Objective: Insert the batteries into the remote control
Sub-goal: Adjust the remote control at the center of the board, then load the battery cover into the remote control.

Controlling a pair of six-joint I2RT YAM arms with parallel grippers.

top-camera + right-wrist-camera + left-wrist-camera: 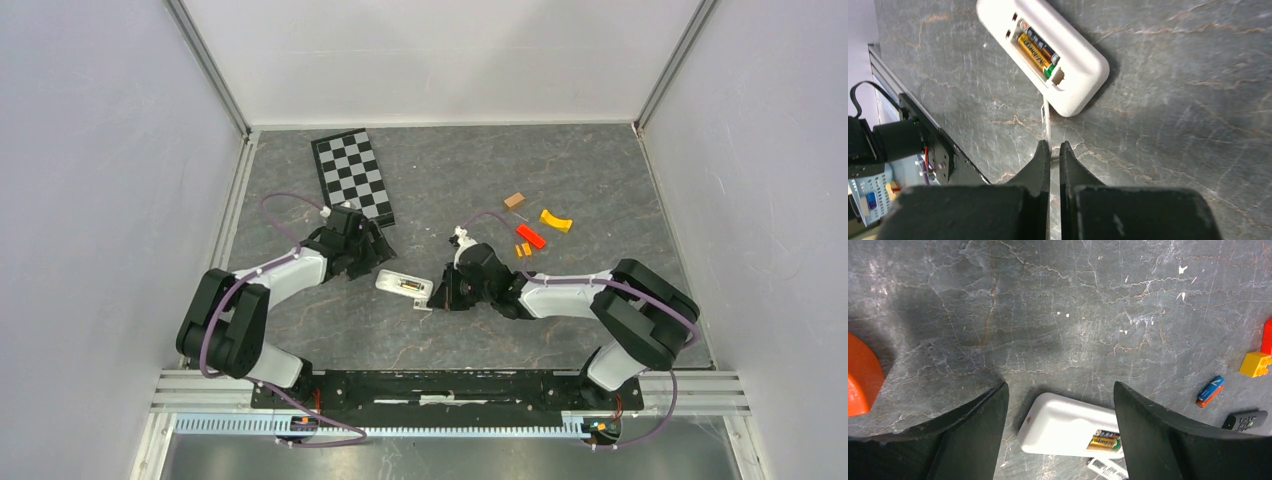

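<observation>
Right wrist | remote (1080, 82): two batteries (1036, 48) | right claw (1050, 148) pinching white strip (1046, 120) | left claw (1060, 386) agape, empty

Overhead; two wrist close-ups on remote (404, 285)

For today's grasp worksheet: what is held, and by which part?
The right gripper pinches the thin white piece by its near end; the left gripper holds nothing.

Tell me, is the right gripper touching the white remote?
Apart. The right wrist view shows bare table between the right gripper and the remote; only a thin white strip runs between them.
</observation>
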